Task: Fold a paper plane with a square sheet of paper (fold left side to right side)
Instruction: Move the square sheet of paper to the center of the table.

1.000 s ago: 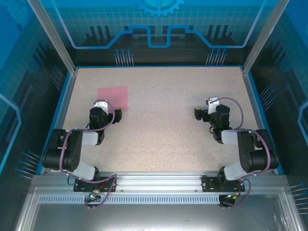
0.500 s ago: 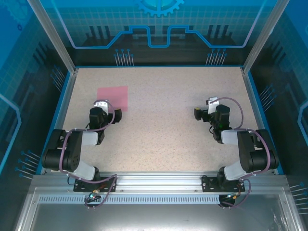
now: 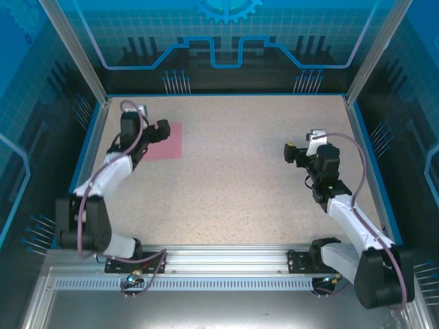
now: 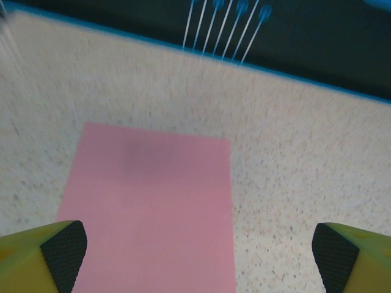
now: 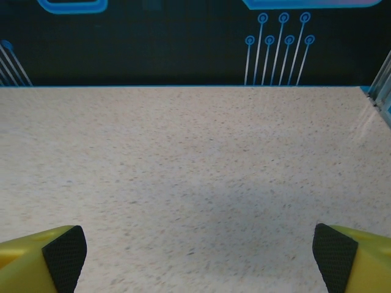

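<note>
A pink square sheet of paper [image 3: 171, 145] lies flat and unfolded on a speckled table [image 3: 240, 192], in the far left part near the back wall [image 3: 226, 62]. The left claw [image 4: 198, 250] is over the near part of the sheet, its jaws spread wide, holding nothing. The right claw [image 5: 198, 253] is above bare table on the right side, well apart from the paper, its jaws wide too and empty.
</note>
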You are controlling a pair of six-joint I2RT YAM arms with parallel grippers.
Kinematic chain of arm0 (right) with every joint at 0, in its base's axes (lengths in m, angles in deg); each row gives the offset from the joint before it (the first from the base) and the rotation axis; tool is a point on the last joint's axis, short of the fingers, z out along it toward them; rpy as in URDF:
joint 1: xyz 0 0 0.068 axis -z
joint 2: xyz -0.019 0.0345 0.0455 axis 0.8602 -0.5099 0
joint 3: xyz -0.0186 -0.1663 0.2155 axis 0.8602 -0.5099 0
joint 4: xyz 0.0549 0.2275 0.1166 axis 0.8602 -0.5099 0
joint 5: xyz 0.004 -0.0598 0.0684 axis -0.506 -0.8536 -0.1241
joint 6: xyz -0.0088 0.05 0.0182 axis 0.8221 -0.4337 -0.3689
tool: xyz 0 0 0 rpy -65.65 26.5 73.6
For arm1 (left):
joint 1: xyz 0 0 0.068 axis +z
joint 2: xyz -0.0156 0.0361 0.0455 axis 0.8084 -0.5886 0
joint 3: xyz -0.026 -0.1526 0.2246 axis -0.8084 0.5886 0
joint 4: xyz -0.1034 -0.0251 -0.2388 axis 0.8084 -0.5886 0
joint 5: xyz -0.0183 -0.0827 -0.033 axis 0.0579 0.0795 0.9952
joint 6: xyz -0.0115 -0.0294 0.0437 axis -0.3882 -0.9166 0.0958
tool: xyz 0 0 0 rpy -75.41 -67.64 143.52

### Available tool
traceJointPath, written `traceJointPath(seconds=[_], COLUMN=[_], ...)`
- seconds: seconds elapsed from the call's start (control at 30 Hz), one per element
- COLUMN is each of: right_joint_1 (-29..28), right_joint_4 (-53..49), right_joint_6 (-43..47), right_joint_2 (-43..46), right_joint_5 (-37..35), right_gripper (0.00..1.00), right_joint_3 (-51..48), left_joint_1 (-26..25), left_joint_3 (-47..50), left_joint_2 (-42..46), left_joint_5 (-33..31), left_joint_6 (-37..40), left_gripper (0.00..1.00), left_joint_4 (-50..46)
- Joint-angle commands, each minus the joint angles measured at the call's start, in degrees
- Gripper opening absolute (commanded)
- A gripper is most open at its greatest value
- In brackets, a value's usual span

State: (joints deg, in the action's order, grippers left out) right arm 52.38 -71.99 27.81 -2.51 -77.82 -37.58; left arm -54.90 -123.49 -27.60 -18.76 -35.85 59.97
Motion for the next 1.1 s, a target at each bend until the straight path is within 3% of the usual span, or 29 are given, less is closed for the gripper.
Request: traceJointPath(seconds=[0.0,0.23,0.33,0.73,0.8,1.07], right_joint_1=[-4.1,-12.4,-14.0,-15.1,-15.2,-15.3], right_joint_4=[-12.9,-19.6,-21.6,-25.4,-25.8,-27.2], right_joint_6=[-7.0,-10.8,-11.4,-12.6,-13.0,-13.7], right_joint_2=[4.4,11.2,12.9,16.1,16.5,17.9], right_joint_5=[-1.9,-7.0,-8.7,-10.1,-10.1,-10.7], right_gripper=[0.99,0.99,0.99,0.99,0.99,0.99], right_joint_3=[1.0,1.2,1.5,1.3,1.1,0.7], left_joint_1=[0.1,-0.5,-0.8,-3.9,-4.9,-9.9], left_joint_3=[-11.4,-31.1,-35.1,-36.1,-35.5,-28.6], left_joint_2=[-10.7,-29.8,-34.6,-40.6,-40.5,-37.7], left_joint_5=[2.8,0.5,-0.2,4.5,3.7,8.7], left_joint_6=[-3.7,-4.5,-5.6,-6.1,-6.1,-7.5], left_gripper=[0.99,0.99,0.99,0.99,0.93,0.96], left_joint_4=[-19.6,-31.0,-34.7,-38.2,-38.7,-37.3])
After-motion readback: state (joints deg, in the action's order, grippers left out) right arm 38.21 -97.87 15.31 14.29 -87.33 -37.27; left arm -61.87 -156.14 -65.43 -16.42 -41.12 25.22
